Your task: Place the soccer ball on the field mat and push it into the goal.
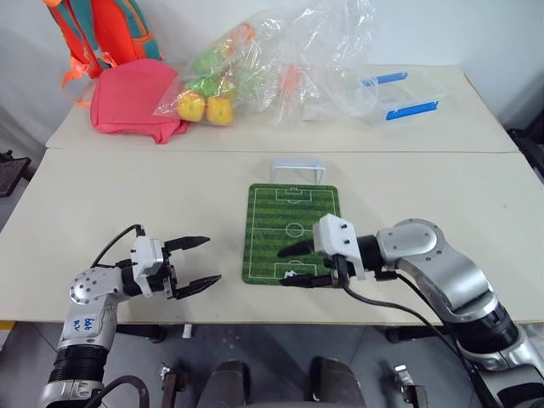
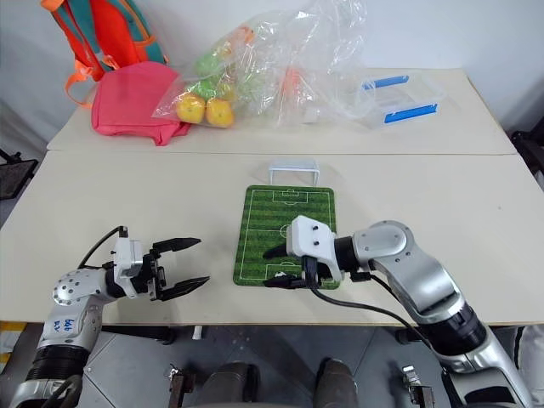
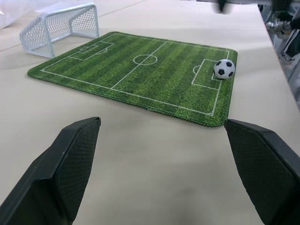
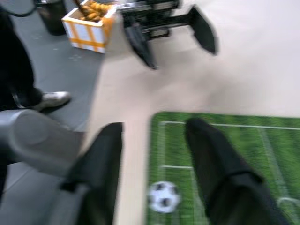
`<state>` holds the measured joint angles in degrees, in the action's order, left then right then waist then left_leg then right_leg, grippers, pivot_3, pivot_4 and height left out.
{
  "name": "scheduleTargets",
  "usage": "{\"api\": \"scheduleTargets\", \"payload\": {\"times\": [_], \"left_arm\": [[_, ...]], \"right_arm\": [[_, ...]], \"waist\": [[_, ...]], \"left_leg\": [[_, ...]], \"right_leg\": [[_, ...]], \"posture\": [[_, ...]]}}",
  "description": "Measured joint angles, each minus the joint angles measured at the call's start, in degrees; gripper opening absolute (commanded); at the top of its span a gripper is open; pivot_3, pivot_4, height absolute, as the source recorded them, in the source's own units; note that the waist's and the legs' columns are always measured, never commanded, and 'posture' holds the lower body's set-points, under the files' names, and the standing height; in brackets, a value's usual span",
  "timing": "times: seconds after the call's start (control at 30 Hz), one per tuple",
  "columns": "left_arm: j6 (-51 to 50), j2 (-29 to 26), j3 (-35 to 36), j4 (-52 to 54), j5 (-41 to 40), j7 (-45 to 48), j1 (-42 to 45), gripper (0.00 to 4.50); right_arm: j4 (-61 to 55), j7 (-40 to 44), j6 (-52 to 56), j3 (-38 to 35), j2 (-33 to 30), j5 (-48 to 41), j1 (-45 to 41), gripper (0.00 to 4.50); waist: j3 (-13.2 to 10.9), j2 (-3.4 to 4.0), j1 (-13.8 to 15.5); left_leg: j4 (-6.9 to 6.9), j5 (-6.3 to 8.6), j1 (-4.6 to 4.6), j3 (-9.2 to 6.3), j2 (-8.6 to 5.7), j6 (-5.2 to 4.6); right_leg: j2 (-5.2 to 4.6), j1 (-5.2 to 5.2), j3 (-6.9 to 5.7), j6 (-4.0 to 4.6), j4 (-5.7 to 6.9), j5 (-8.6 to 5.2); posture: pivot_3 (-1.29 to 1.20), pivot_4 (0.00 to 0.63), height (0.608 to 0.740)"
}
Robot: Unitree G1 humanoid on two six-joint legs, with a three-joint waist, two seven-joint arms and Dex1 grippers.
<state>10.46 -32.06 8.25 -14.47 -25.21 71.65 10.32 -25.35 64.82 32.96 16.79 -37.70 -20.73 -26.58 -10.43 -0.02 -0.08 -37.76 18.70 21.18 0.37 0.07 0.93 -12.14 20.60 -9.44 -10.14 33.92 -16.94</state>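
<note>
Hovering over the near end of the field mat (image 1: 293, 231), the right gripper (image 1: 289, 263) points toward the robot's left with its two black fingers parted and nothing between them. Below it, the soccer ball (image 3: 224, 69) rests on the mat beside the near penalty box, close to the mat's near edge, free of both fingers. The mat lies flat on the pale table (image 1: 127, 195), its long axis running away from the robot. At the far end, just off the mat's edge, stands the goal (image 1: 297, 169), its mouth facing the pitch and well apart from the ball. To the left of the mat, the left gripper (image 1: 201, 262) is held above the bare tabletop, its fingers spread wide and empty, aimed toward the mat. On a second table behind, a clear plastic bag (image 1: 263, 59) holds yellow and green fruit-like balls, with a pink pouch (image 1: 132, 98) and an orange backpack (image 1: 102, 30) to its left and a clear blue-trimmed box (image 1: 404, 95) to its right.
</note>
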Motion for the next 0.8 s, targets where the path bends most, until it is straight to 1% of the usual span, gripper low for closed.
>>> {"api": "scheduleTargets", "payload": {"times": [0.1,0.13,0.27,0.43,0.57,0.7,0.8], "left_arm": [[-0.91,-0.21,0.02,0.0,-0.72,1.38,0.12,4.5],[-1.49,-0.46,0.2,0.0,-1.38,1.84,0.12,4.5],[-5.09,-0.66,1.7,0.96,-4.57,2.3,0.38,4.5],[-8.96,-0.79,3.65,5.34,-8.6,2.84,-0.54,4.5],[-10.05,-3.47,3.64,7.63,-8.96,6.25,-4.25,4.5],[-9.55,-3.66,3.69,7.62,-8.76,6.62,-4.52,4.5],[-9.07,-3.53,3.71,7.61,-8.4,5.7,-4.11,4.5]], "right_arm": [[-1.82,-0.06,1.05,0.18,-1.8,-0.3,2.35,0.12],[-2.17,0.01,1.37,0.58,-2.54,-0.28,3.25,0.03],[-2.27,-0.38,2.2,2.67,-2.68,0.11,4.77,0.03],[-0.71,-1.06,2.22,5.33,-1.38,0.6,4.78,0.03],[2.48,-2.12,2.16,6.25,1.11,1.28,4.68,0.03],[6.49,-3.15,1.25,6.67,3.45,2.18,3.26,0.03],[12.59,-4.21,-1.76,6.37,4.79,4.18,-0.1,0.03]], "waist": [[0.0,0.0,0.0],[0.0,0.0,0.0],[0.0,-0.01,-0.17],[-0.01,-0.01,-0.08],[0.0,-0.02,-0.19],[0.0,-0.02,0.04],[0.0,-0.02,-0.1]], "left_leg": [[-0.03,0.0,-0.01,0.0,0.0,0.0],[-0.03,0.0,0.0,0.0,0.01,0.0],[-0.03,0.0,-0.02,0.01,0.02,0.0],[-0.05,0.01,-0.02,0.01,0.02,0.0],[-0.04,0.02,-0.02,0.04,0.07,0.02],[-0.12,0.02,0.0,0.03,0.07,0.01],[-0.13,0.03,-0.01,0.04,0.07,0.01]], "right_leg": [[0.0,0.0,0.02,0.0,0.03,0.0],[0.0,0.0,0.02,0.0,0.02,0.0],[0.0,0.01,0.04,0.0,0.04,0.0],[0.01,0.0,0.05,0.0,0.03,0.0],[0.07,0.02,0.09,0.01,0.04,0.0],[0.07,0.01,0.12,0.02,0.03,0.01],[0.09,0.02,0.15,0.02,0.04,0.01]], "posture": [[0.0,0.15,0.74],[0.0,0.15,0.74],[0.0,0.15,0.74],[0.0,0.15,0.74],[0.0,0.15,0.74],[0.0,0.15,0.74],[0.0,0.15,0.74]]}}
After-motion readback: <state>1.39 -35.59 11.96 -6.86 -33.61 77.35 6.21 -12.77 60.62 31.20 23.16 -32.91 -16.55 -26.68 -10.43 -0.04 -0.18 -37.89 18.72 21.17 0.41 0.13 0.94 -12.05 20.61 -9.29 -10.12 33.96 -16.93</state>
